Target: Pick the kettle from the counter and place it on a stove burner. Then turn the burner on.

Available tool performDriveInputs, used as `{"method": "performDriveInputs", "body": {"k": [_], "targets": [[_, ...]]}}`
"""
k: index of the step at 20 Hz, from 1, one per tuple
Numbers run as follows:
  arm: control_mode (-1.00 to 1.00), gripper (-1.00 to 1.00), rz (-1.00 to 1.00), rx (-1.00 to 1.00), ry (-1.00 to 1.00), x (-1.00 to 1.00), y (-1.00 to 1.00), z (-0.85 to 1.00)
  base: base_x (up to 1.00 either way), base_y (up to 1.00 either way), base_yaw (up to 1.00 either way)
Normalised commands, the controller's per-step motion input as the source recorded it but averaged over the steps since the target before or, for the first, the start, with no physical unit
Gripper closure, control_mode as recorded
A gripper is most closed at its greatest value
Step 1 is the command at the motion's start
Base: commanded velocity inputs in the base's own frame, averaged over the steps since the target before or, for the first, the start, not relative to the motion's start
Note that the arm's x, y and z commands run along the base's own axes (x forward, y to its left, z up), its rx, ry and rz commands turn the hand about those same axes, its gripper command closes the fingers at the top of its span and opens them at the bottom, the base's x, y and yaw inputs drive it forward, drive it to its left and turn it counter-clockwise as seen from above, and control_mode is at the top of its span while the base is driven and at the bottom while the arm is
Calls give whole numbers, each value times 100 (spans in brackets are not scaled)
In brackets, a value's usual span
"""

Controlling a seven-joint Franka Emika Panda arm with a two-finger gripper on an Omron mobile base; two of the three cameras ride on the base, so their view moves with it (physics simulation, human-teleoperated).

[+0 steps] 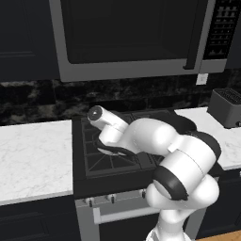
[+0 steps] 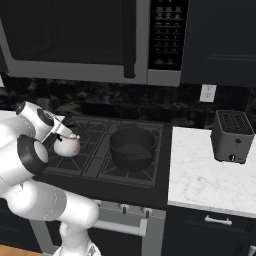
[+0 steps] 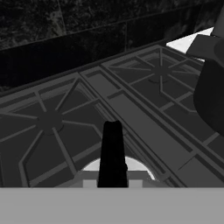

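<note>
Kettle (image 2: 67, 145) held over the cooktop

The gripper (image 3: 112, 177) is clamped on the kettle's black handle above the stove burner (image 1: 106, 153). No writing is legible anywhere.

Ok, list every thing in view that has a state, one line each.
kettle: held over the front-left burner by its handle; whether it rests on the grate can't be told.
gripper: shut on the kettle's handle.
black pot: uncovered, sitting on the right side of the cooktop.
microwave: door closed.
toaster: upright on the counter.
</note>
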Motion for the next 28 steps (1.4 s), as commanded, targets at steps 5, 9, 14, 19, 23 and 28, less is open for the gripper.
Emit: {"method": "performDriveInputs", "body": {"k": [5, 9, 14, 19, 23, 28], "targets": [[-100, -100, 0, -2, -2, -4, 0, -19, 0, 0, 0], [-100, -100, 0, -1, 0, -7, 1, -16, 0, 0, 0], [-100, -100, 0, 0, 0, -13, 0, -11, 0, 0, 0], [-100, -100, 0, 0, 0, -16, 0, -1, 0, 0, 0], [-100, -100, 0, -2, -1, -13, 4, 0, 0, 0, 0], [-100, -100, 1, -6, -3, -1, 10, 0, 0, 0, 0]]}}
